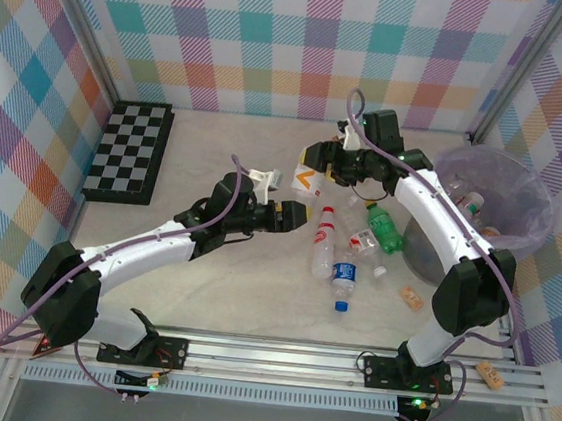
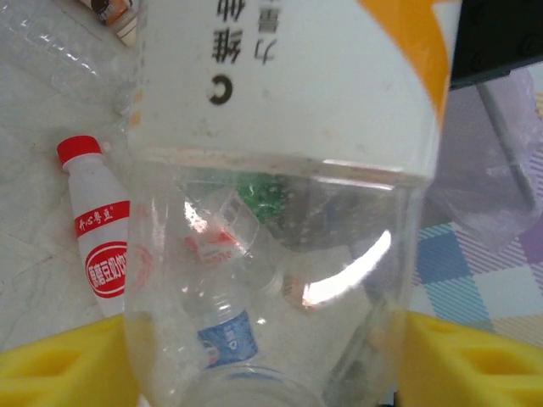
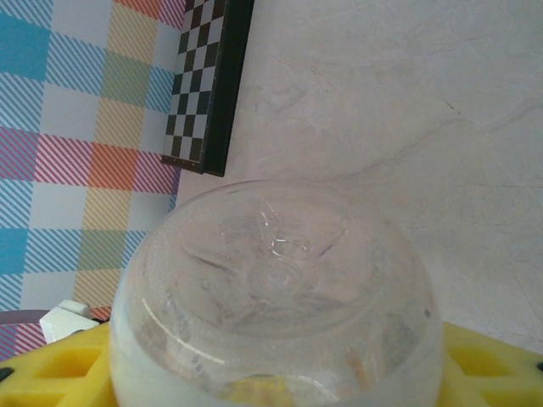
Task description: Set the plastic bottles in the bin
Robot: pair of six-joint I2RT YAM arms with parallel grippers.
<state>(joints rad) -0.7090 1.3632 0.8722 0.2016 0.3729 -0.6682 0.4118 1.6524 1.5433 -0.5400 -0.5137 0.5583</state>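
Bottle (image 1: 307,182) with white-orange label pinched by jaws of left gripper (image 1: 296,212) and right gripper (image 1: 321,162) together, likely handover; bin (image 1: 515,185) ahead of left jaws, behind right jaws, nearer right arm

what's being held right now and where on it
One white-labelled bottle, by both claws: left claw on its clear part beside the label, right claw on the body just short of its base.

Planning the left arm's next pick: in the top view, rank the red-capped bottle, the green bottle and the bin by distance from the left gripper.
1. Red-capped bottle, just right of the left gripper.
2. Green bottle, farther right.
3. Bin, at the far right.
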